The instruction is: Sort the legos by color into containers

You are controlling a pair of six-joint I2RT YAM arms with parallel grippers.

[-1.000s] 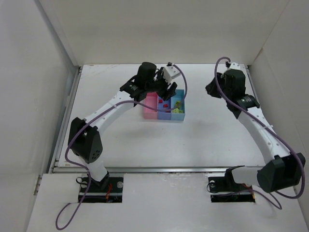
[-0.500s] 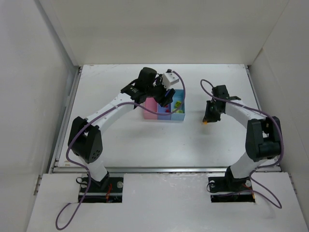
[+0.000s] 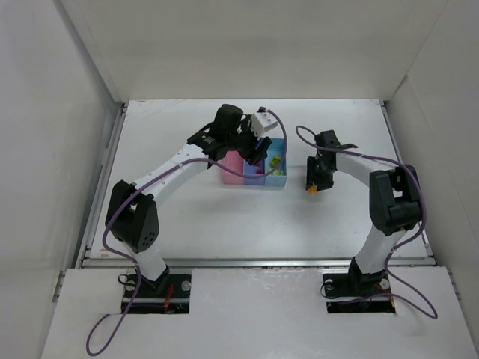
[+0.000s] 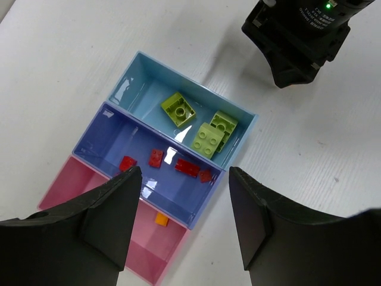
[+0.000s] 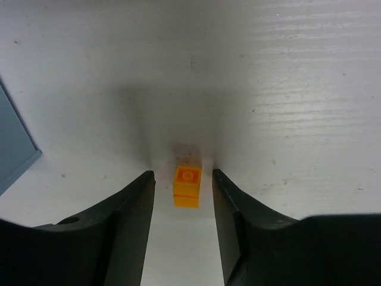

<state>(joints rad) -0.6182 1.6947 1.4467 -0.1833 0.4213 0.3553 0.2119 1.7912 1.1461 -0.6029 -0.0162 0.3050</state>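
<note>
Three joined bins stand mid-table: pink [image 3: 232, 170], medium blue [image 3: 254, 179] and light blue [image 3: 279, 180]. In the left wrist view the light blue bin [image 4: 141, 89] holds three yellow-green bricks [image 4: 178, 109]. The medium blue bin [image 4: 106, 143] holds several red bricks [image 4: 187, 168]. The pink bin [image 4: 76, 182] holds one orange brick [image 4: 161, 220]. My left gripper [image 4: 184, 179] is open and empty above the bins. My right gripper [image 5: 183, 179] is open, low over the table, its fingers on either side of an orange brick [image 5: 187, 186] without touching it. That brick [image 3: 312, 191] lies right of the bins.
White walls enclose the table on the left, back and right. The right arm's wrist [image 4: 297, 36] shows just beyond the light blue bin in the left wrist view. A corner of the bins [image 5: 12, 149] is at the left edge of the right wrist view.
My right arm has swung from the back right corner down to the table beside the bins, straddling the orange brick. My left gripper has shifted slightly over the bins.
</note>
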